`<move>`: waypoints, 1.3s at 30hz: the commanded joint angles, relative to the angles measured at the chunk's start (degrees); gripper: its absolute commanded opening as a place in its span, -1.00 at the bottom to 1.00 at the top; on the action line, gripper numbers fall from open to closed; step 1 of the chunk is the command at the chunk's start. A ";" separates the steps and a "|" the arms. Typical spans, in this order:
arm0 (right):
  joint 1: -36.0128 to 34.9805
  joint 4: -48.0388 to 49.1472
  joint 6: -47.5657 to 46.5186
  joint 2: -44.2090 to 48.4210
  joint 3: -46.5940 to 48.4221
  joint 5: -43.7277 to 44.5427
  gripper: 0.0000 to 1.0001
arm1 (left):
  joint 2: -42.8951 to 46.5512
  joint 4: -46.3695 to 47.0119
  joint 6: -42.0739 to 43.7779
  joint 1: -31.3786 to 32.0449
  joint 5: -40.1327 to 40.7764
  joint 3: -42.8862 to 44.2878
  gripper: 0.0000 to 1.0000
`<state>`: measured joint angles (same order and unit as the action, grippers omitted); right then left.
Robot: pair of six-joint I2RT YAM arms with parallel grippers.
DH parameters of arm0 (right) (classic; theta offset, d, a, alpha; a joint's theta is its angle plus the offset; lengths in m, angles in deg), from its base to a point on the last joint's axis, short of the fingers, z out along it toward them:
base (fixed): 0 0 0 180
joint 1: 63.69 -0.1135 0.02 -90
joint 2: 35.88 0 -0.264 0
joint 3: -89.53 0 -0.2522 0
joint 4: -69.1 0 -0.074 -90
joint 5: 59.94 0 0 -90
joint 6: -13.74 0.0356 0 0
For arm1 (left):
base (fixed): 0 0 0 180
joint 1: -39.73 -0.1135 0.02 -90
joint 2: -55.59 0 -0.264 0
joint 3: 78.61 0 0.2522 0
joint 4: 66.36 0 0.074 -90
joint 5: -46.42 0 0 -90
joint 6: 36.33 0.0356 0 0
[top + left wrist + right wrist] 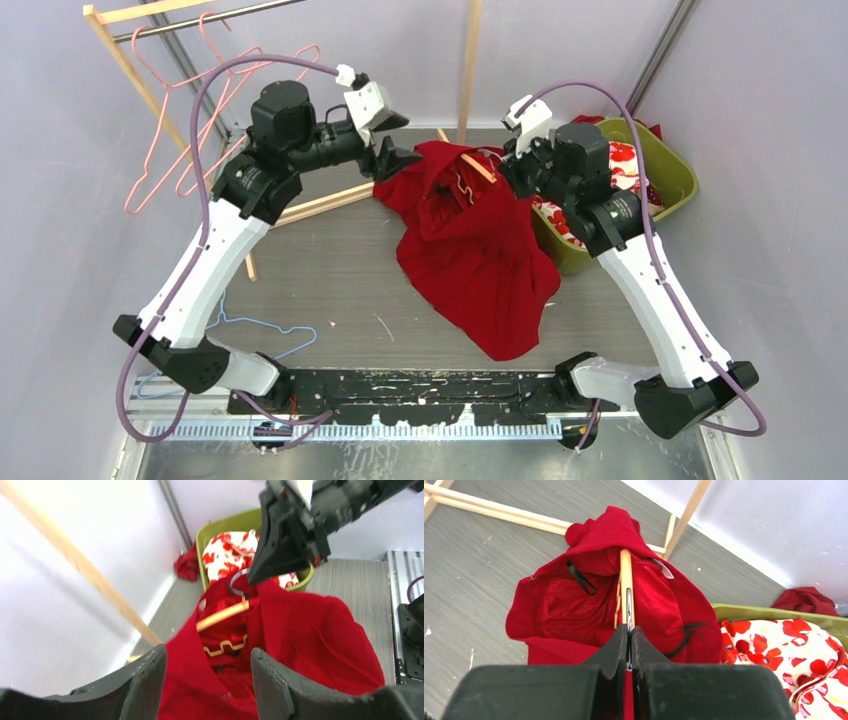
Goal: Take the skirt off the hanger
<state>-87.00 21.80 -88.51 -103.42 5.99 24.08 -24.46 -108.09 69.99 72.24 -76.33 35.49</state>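
Holding the hanger (625, 575) pinched in my right gripper (629, 630), I have the left gripper (208, 652) gaping over the skirt (480, 270); next I should clamp cloth and pull it off.

The top view looks down from behind the near edge over the whole table (330, 270); the left wrist view faces right, close above the skirt (310, 630); the right wrist view sights left along the hanger (626, 580), closer still; all share skirt and green bin (774, 614).
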 commanded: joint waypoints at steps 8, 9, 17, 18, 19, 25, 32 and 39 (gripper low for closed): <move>-3.90 0.73 1.79 5.32 6.19 -4.47 -0.98 | -10.42 6.12 1.69 2.80 -23.46 1.48 0.17; -4.07 0.38 1.79 5.67 6.56 -4.55 -0.98 | -10.62 6.09 1.47 2.82 -25.16 0.51 0.16; -6.02 -1.32 1.66 6.20 8.01 -4.76 -0.97 | -11.18 5.52 0.72 4.48 -28.55 -1.35 0.10; -6.40 -1.66 1.46 6.00 8.38 -4.79 -0.97 | -11.18 5.58 0.84 4.63 -28.39 -1.31 0.09; -6.85 -2.15 1.26 5.91 8.82 -4.87 -0.97 | -11.22 5.63 1.02 4.69 -28.11 -1.41 0.09; -9.37 -5.40 0.57 5.07 10.99 -5.34 -0.98 | -12.13 5.91 1.77 5.32 -27.43 -0.60 0.09; -10.21 -7.69 0.30 5.37 13.06 -5.66 -0.97 | -14.21 4.97 3.01 5.33 -26.53 0.74 0.09; -10.58 -8.85 0.45 5.10 16.26 -6.20 -0.97 | -17.07 5.37 2.50 5.31 -26.64 -0.44 0.10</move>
<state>-97.08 6.21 -88.14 -99.67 16.94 19.47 -40.20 -104.26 72.24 77.29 -102.18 33.81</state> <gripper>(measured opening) 0.075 0.547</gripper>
